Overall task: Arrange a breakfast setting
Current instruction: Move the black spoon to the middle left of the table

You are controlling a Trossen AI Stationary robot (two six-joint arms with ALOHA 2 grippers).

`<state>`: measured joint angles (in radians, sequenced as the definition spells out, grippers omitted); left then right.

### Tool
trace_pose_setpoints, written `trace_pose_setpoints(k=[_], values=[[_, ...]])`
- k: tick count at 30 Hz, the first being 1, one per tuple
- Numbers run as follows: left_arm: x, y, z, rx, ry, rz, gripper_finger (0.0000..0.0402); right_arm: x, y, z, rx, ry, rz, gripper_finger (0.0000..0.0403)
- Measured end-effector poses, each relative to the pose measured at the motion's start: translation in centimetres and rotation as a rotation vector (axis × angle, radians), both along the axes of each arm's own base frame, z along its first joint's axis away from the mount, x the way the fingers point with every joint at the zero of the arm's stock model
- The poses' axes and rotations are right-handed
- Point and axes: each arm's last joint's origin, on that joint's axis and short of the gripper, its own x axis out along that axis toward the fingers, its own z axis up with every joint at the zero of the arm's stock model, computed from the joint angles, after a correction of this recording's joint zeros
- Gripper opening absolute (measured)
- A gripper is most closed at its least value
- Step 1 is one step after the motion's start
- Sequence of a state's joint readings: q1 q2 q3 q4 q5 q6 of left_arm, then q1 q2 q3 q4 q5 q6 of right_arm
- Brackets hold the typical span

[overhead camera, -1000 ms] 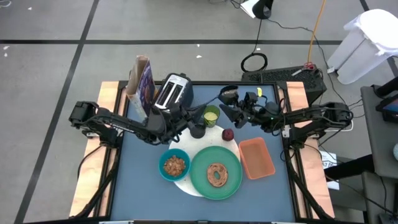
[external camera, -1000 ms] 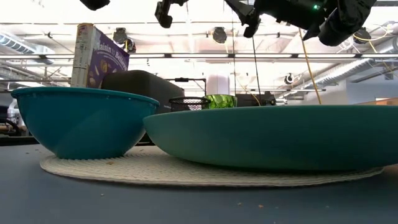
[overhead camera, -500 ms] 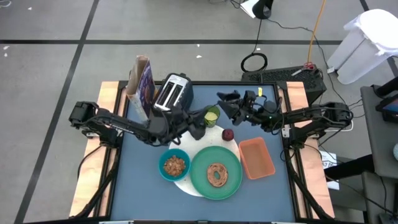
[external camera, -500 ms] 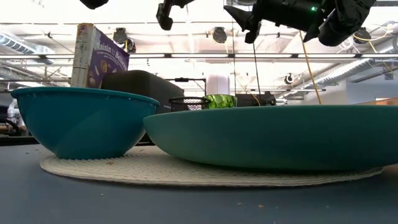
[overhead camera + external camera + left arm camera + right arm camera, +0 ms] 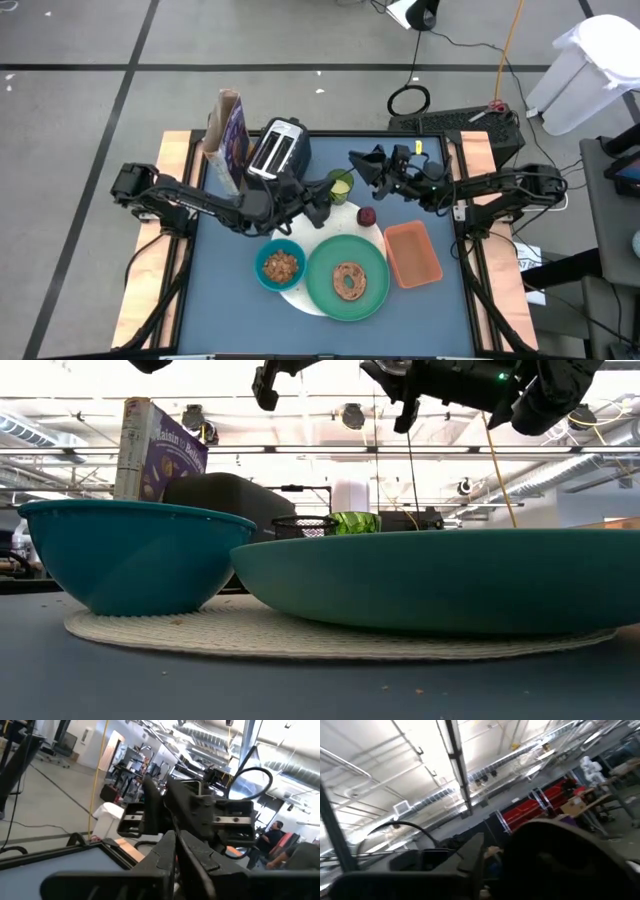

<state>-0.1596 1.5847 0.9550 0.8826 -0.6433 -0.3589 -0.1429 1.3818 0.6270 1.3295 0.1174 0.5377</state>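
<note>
Your green plate [image 5: 348,279] holds a bagel beside the teal bowl [image 5: 279,266]; red fruit [image 5: 367,215] sits behind.

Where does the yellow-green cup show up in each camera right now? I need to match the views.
High view: the yellow-green cup sits just right of the toaster, behind the red fruit.
Low view: only its green top peeks over the green plate's rim, near picture centre.
Left wrist view: not in it.
Right wrist view: not in it.
Shared landmark: the teal bowl, front left in the high view, large at left in the low view.
</note>
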Motion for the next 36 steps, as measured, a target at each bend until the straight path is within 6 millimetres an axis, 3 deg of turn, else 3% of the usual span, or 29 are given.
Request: trace_pose_setpoints(k=[3, 29, 36], values=[[0.0, 0.0, -0.1, 0.001, 0.007, -0.005, 0.0026, 0.0, -0.1, -0.1, 0.0, 0.01, -0.013, 0.0064], [0.2, 0.0, -0.7, 0.068, 0.103, -0.039, 0.0033, 0.1, -0.7, -0.5, 0.043, 0.043, 0.018, 0.0061], [0.3, -0.1, -1.6, 0.065, 0.193, -0.068, 0.0103, 0.2, -0.7, -0.8, 0.045, 0.075, 0.035, 0.0058]])
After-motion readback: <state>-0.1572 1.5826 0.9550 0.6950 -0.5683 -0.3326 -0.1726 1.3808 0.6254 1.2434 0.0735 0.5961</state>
